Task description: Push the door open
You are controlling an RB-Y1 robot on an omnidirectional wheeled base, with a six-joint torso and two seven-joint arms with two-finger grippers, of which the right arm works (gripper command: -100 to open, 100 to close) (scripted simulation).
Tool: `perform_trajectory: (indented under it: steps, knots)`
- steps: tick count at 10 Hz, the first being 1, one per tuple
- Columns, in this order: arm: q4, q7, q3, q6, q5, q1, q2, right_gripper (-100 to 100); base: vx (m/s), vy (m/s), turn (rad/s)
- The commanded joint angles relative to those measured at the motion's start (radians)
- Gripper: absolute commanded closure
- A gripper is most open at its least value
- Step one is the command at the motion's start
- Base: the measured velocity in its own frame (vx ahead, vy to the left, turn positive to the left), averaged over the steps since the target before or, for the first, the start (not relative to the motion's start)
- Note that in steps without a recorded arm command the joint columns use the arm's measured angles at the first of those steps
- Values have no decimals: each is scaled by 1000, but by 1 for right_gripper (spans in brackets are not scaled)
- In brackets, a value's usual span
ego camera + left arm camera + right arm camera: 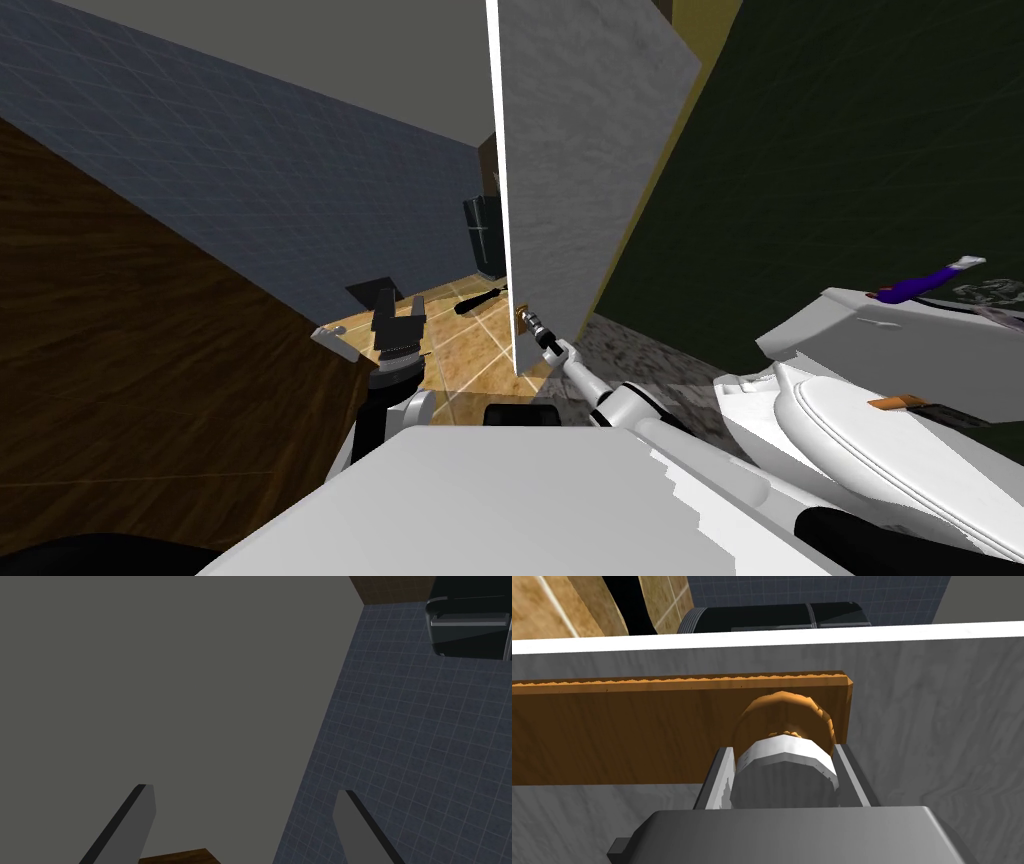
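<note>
The grey door [590, 150] stands ajar, its white edge [503, 200] turned toward me. My right gripper [540, 335] reaches its knob low on that edge. In the right wrist view the pale round knob [784, 776] sits on a brown collar and a brown wooden plate [637, 731] on the door [937, 726], and the right gripper [784, 750] is shut on it, a finger pressing each side. My left gripper [400, 310] hangs left of the door over the tan floor, and its fingers [142, 816] stand wide apart with nothing between them.
A white toilet [880, 420] stands close on the right, with a purple object [915, 285] on its tank. A dark brown wooden wall [150, 380] runs along the left. Beyond the door lie tan floor tiles [470, 340], a dark appliance [485, 235] and a black object [480, 298].
</note>
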Motion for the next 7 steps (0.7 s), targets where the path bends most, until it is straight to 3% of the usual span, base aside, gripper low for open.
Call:
perform_trajectory:
  steps: [1, 4, 7]
  knots:
    - [-9, 18, -38, 8, -9, -1, -12, 100, 103, 119, -43]
    - [1, 44, -79, 14, -18, -1, -8, 100, 108, 135, -46]
    - [1, 44, -79, 14, -18, -1, -8, 100, 48, 61, -16]
